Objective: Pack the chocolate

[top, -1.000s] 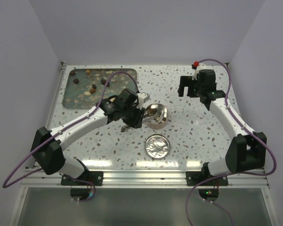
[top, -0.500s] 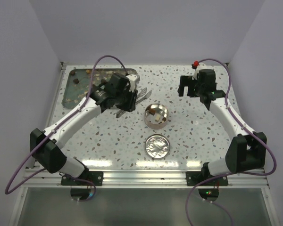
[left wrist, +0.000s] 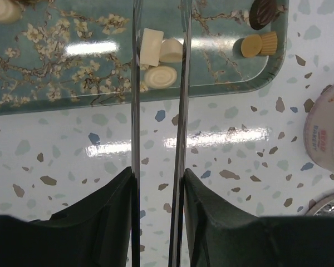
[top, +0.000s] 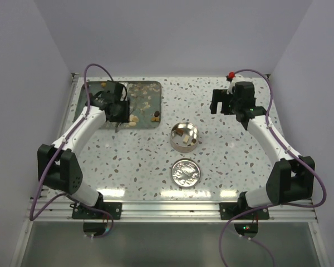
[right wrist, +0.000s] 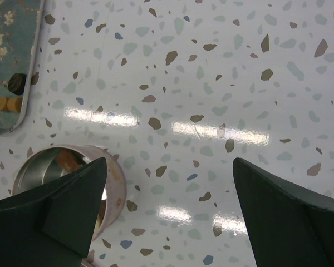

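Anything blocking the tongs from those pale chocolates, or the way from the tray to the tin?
Nothing visible. The tongs are still in the air above the pale chocolates on the tray; only bare table lies between tray and open tin. The lid lies clear, nearer the arms.

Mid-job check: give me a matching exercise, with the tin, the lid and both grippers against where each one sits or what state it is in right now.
Things:
1 tin
2 lid
3 left gripper
4 right gripper

States:
A flat on the table, nearer the arms than the tin
B wide open, holding nothing, far right
C gripping tongs above the tray
D open, a few chocolates inside

Pairs: 1-D, 2-A, 3-C, 4-B
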{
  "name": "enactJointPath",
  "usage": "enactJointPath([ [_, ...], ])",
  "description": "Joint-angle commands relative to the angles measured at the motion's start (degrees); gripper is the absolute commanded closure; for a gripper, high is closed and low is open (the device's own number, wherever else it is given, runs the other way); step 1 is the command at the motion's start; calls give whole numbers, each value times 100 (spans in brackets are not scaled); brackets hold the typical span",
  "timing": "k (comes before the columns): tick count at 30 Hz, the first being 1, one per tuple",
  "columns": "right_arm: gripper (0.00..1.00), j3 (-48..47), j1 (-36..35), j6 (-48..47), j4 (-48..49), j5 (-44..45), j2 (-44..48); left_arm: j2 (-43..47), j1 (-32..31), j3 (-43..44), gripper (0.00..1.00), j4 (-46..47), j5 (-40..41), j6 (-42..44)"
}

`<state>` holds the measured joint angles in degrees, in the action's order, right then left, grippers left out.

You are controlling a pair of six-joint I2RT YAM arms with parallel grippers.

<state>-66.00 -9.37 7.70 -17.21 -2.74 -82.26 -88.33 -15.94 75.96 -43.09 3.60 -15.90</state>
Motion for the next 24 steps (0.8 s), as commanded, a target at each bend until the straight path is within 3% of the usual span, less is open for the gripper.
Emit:
enactJointPath([
  [1, 2, -203, -4, -76, 34, -42, 78, -148, 188, -134, 57, 424, 212, 96],
  [11, 2, -89, -13, -102, 7, 55, 140, -737, 697, -205, 58, 863, 221, 193],
  [24, 2, -212, -4, -120, -36, 107, 35, -1072, 821, 102, 56, 1040, -87, 465],
])
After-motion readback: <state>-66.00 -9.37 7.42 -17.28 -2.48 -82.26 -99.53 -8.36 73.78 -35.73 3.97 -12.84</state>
